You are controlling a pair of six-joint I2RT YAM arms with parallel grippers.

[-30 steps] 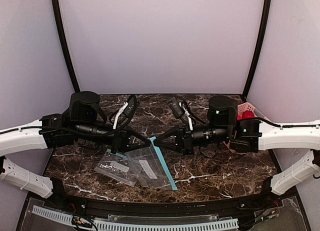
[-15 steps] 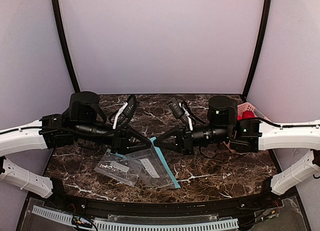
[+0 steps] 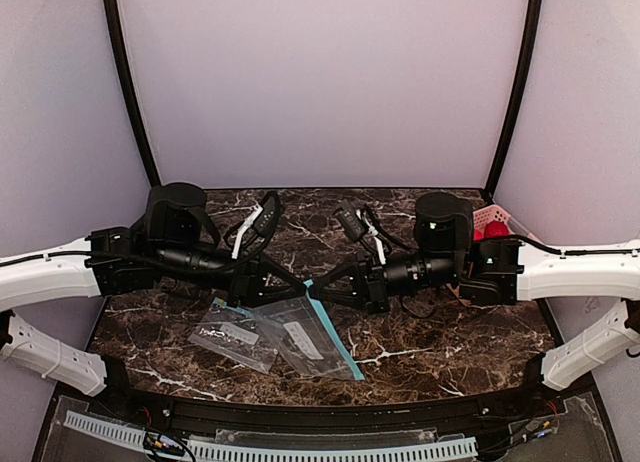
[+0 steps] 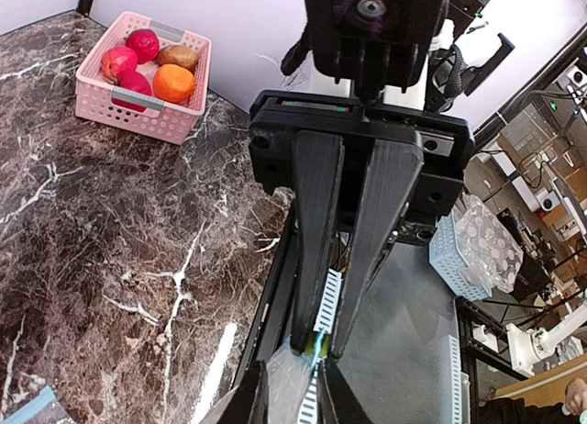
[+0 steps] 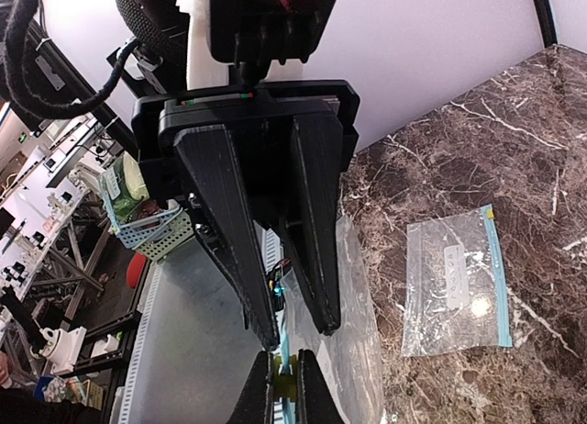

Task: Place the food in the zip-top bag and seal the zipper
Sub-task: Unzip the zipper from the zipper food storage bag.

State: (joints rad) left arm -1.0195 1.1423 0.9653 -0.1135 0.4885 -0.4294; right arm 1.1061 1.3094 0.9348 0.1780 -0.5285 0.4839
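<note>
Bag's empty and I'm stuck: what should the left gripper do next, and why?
Probably close the left gripper on the zip-top bag: its jaws straddle the bag with a gap, while the right gripper pinches the zipper.

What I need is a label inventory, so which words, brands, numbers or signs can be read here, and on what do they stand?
No text can be read in any view.
White label on the zip-top bag: any print is too small to read.
Second label on the spare bag: too small and blurred to read.
Pink basket: no lettering visible.
</note>
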